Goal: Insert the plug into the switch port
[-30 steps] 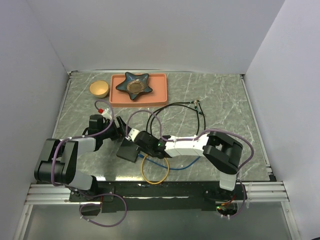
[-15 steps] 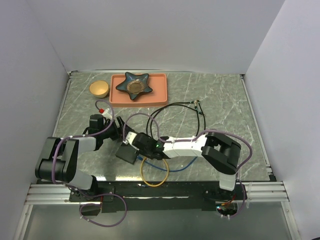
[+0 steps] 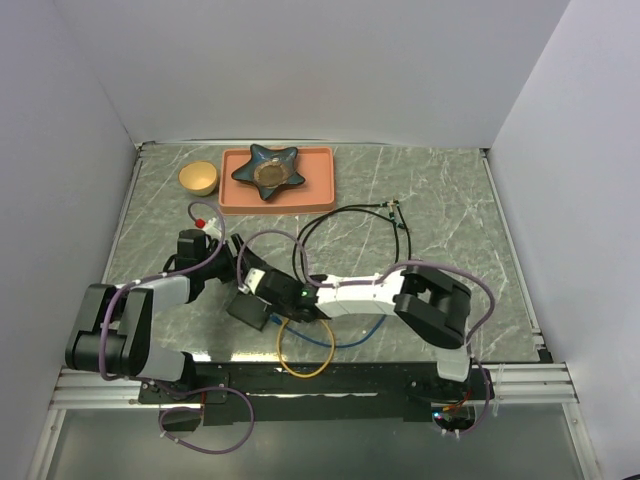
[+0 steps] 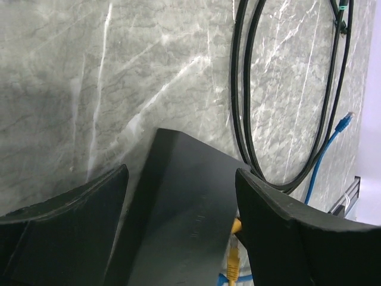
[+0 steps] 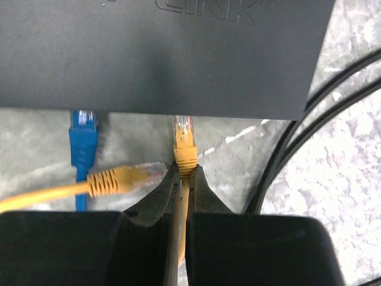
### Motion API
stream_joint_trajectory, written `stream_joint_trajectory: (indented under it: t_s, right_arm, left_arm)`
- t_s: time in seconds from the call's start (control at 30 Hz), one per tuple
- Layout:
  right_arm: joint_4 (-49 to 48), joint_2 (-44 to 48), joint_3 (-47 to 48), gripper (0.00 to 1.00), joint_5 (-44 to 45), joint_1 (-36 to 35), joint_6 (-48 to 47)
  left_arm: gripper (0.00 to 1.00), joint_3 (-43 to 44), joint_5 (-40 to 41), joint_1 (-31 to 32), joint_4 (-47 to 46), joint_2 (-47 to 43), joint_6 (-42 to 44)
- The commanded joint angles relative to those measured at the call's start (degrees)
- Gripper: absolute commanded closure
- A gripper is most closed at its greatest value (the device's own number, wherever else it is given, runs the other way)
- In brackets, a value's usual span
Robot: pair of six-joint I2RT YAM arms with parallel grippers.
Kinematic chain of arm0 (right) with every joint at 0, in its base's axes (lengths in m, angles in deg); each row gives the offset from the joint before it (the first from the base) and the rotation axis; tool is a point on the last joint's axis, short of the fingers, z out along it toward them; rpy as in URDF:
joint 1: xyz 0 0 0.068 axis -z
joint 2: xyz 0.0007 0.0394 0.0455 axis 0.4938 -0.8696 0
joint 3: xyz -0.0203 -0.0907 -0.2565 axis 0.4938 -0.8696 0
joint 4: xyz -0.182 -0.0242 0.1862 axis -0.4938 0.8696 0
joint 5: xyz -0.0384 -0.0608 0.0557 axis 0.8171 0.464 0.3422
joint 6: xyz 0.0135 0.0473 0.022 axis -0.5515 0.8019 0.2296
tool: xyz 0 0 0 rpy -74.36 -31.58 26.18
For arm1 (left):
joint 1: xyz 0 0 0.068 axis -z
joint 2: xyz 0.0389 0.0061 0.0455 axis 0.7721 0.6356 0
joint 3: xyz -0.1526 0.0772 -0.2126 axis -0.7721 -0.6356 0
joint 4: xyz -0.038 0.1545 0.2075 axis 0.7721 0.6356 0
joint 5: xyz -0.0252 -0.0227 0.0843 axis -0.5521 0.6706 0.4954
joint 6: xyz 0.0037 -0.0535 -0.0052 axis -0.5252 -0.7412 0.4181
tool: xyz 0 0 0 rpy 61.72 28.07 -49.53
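The switch port point(image 3: 250, 308) is a flat black box lying near the table's front. My left gripper point(image 3: 240, 278) straddles its far end. In the left wrist view the switch port point(image 4: 184, 214) fills the gap between both fingers point(image 4: 65, 220), so the left gripper point(image 4: 181, 173) is shut on it. My right gripper point(image 3: 272, 290) reaches in from the right. In the right wrist view the right gripper point(image 5: 184, 170) is shut on the cable just behind a yellow plug point(image 5: 184, 146). The plug's clear tip sits at the edge of the switch port point(image 5: 166, 53). The sockets are hidden.
A second yellow plug point(image 5: 128, 176) lies loose left of the jaws, and a blue plug point(image 5: 83, 140) lies at the box's edge. A black cable loop point(image 3: 350, 230) lies behind. At the back stand an orange-pink tray point(image 3: 320, 180) with a star dish point(image 3: 270, 168), and a yellow bowl point(image 3: 198, 177).
My right arm has slid left with the yellow plug, up to the black box. The left jaws have narrowed slightly around the box, which has shifted a little left.
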Motion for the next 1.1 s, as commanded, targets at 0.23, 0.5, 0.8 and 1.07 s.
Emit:
stream_joint_trajectory:
  t_s: [0.23, 0.5, 0.8, 1.07]
  right_arm:
    - [2.4, -3.4, 14.6, 1.0, -2.7, 8.0, 6.3]
    - [4.1, 7.0, 12.9, 1.0, 1.3, 8.1, 3.8]
    - [4.7, 18.7, 12.3, 1.0, -2.9, 2.6, -0.2]
    - [-1.2, 20.5, 12.4, 1.0, -12.5, -2.5, -0.2]
  left_arm:
    - [0.2, 0.6, 2.0, -0.2, 1.9, -3.2, 0.7]
    - [0.14, 0.7, 4.8, -0.2, 4.0, -8.2, -0.4]
    - [0.12, 1.0, 8.2, -0.3, 6.2, -11.4, -1.1]
    - [0.11, 0.6, 9.3, -1.6, 7.5, -12.0, -0.6]
